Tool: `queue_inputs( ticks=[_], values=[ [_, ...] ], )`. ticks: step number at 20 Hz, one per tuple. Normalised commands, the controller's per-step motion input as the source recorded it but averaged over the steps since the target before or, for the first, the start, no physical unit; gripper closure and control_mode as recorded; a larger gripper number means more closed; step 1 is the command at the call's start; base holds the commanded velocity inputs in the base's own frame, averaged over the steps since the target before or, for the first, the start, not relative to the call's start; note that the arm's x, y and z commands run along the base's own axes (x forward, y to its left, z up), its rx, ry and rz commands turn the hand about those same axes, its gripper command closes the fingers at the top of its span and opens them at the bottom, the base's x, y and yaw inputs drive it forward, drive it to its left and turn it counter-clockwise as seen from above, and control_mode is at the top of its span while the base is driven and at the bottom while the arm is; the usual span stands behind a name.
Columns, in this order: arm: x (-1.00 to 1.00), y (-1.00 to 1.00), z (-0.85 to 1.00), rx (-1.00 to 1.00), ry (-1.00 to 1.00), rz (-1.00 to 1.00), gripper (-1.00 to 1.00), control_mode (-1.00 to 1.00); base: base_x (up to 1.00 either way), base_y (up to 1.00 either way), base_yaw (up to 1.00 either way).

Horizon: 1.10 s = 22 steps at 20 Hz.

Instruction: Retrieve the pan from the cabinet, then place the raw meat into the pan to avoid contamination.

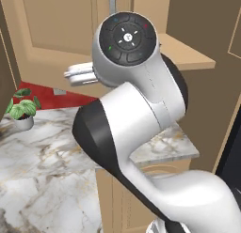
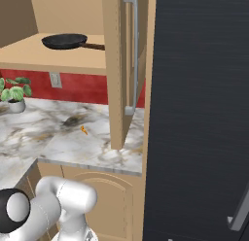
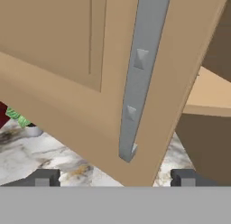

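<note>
The cabinet (image 2: 68, 58) stands open above the counter, its door (image 2: 119, 70) swung out edge-on with a long silver bar handle (image 2: 132, 50). On its wooden shelf lies the black pan (image 2: 65, 41), its brown handle pointing right. In the hand view the door (image 3: 67, 60) and the lower end of the bar handle (image 3: 140, 78) are close ahead. My gripper (image 3: 115, 179) is open, its fingertips (image 3: 43, 178) spread wide on either side below the handle's end, holding nothing. The hand (image 1: 77, 75) pokes out left of the arm, in front of the door. The raw meat is on the counter.
A marble counter (image 2: 58, 138) runs below the cabinet, with a potted plant (image 2: 12, 95) at the back left and the small orange piece of raw meat. A tall black appliance (image 2: 199, 113) walls off the right side. A red backsplash (image 2: 78, 87) has a wall socket.
</note>
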Motion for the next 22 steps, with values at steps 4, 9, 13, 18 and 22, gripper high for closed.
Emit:
queue_inputs(
  ticks=[4, 9, 13, 18, 22],
  values=[
    [-0.36, -0.03, -0.15, 0.00, -0.06, 0.00, -1.00, -1.00, 0.00, 0.00, 0.00],
    [-0.39, -0.32, 0.04, 0.00, 0.00, 0.00, -1.00, -1.00, 0.00, 0.00, 0.00],
    [-0.40, -0.51, 0.01, 0.00, -0.04, 0.04, -1.00, -1.00, 0.00, 0.00, 0.00],
    [-0.38, -0.61, 0.00, 0.01, -0.09, 0.10, -1.00, -1.00, 0.00, 0.00, 0.00],
    [-0.23, -0.67, -0.02, 0.00, -0.13, 0.16, -1.00, -1.00, 0.00, 0.00, 0.00]
  ],
)
